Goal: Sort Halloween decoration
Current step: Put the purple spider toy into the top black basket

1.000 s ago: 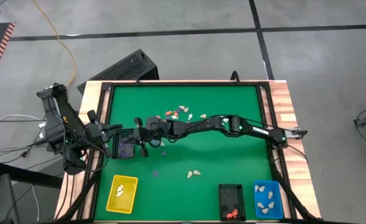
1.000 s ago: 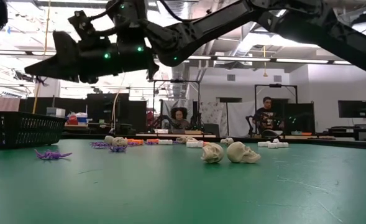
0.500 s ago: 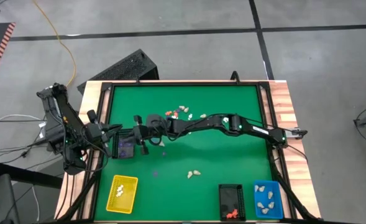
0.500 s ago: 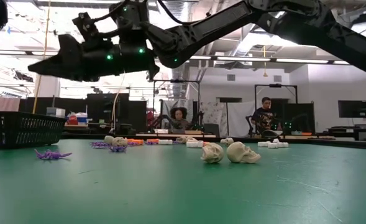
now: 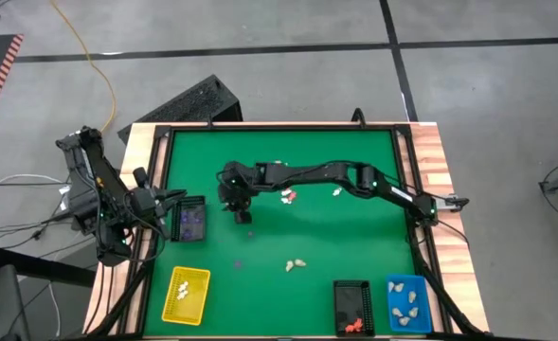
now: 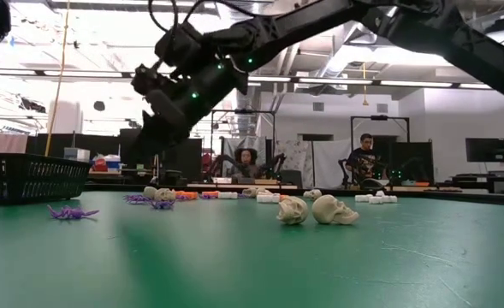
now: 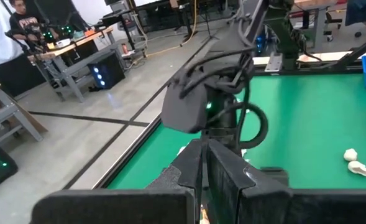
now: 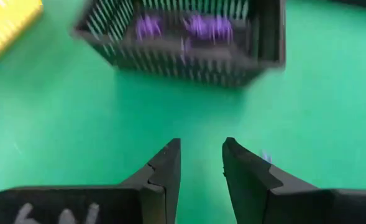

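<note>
- Now, over the green table (image 5: pixel 373 237), the right gripper (image 8: pixel 201 146) hangs at about ten o'clock from the mat's centre, jaws spread with nothing between them.
- We read the step as reaching for the next purple figurine (image 8: pixel 265 157), a tiny piece lying loose on the mat just beside one finger.
- At nine o'clock sits the black tray (image 8: pixel 183 59) that holds other purple pieces, so we judge the carry to be short.
- To do it well, we centre the open jaws over the piece first, since it lies off to one side of the gap.
- We then come straight down and close gently; a piece this small could skid on the mat if one finger clips it.
- We keep the fingertips just clear of the mat as they close.
- The left gripper (image 7: pixel 204 168) waits at the nine o'clock edge, jaws pressed together, near that tray, so we approach the tray from the mat side.
- Other decorations wait: a mixed cluster (image 5: pixel 286 196) near twelve o'clock and two cream skulls (image 5: pixel 297 265) toward six.
</note>
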Robot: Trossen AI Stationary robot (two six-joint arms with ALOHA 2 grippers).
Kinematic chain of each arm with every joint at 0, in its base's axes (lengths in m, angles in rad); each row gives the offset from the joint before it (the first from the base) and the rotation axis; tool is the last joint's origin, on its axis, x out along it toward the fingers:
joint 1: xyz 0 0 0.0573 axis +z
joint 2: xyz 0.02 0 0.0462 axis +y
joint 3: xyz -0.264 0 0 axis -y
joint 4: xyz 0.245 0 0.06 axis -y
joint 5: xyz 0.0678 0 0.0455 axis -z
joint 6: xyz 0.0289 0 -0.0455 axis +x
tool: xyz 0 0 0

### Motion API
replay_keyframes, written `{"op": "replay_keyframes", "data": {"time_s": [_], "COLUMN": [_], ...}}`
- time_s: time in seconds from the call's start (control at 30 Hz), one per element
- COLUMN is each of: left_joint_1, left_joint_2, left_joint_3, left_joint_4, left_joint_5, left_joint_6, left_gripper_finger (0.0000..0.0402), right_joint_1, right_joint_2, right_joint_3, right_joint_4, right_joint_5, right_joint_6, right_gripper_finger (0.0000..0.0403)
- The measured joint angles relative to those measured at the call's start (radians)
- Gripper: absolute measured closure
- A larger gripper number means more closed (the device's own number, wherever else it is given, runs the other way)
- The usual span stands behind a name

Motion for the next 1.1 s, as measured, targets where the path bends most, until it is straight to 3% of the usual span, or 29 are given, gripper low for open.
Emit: {"op": "replay_keyframes", "data": {"time_s": [0.27, 0.43, 0.67, 0.9, 1.1], "left_joint_1": [0.000, 0.000, 0.000, 0.000, 0.000], "left_joint_2": [-0.001, -0.001, 0.000, 0.000, 0.000], "left_joint_3": [0.000, 0.000, 0.000, 0.000, 0.000], "left_joint_4": [0.000, 0.000, 0.000, 0.000, 0.000], "left_joint_5": [-0.020, -0.010, -0.002, 0.003, 0.006], "left_joint_6": [-0.003, -0.005, 0.000, 0.000, 0.000], "left_gripper_finger": [0.0388, 0.0388, 0.0388, 0.0388, 0.0388], "right_joint_1": [-0.021, -0.013, -0.016, -0.026, -0.025], "right_joint_2": [0.076, 0.108, 0.108, 0.108, 0.108], "right_joint_3": [-0.001, 0.001, 0.002, 0.002, 0.003], "right_joint_4": [0.087, 0.153, 0.147, 0.112, 0.092], "right_joint_5": [0.008, 0.129, 0.198, 0.184, 0.186], "right_joint_6": [-0.026, -0.056, -0.056, -0.050, -0.010], "right_gripper_finger": [0.0254, 0.0211, 0.0162, 0.0181, 0.0238]}}
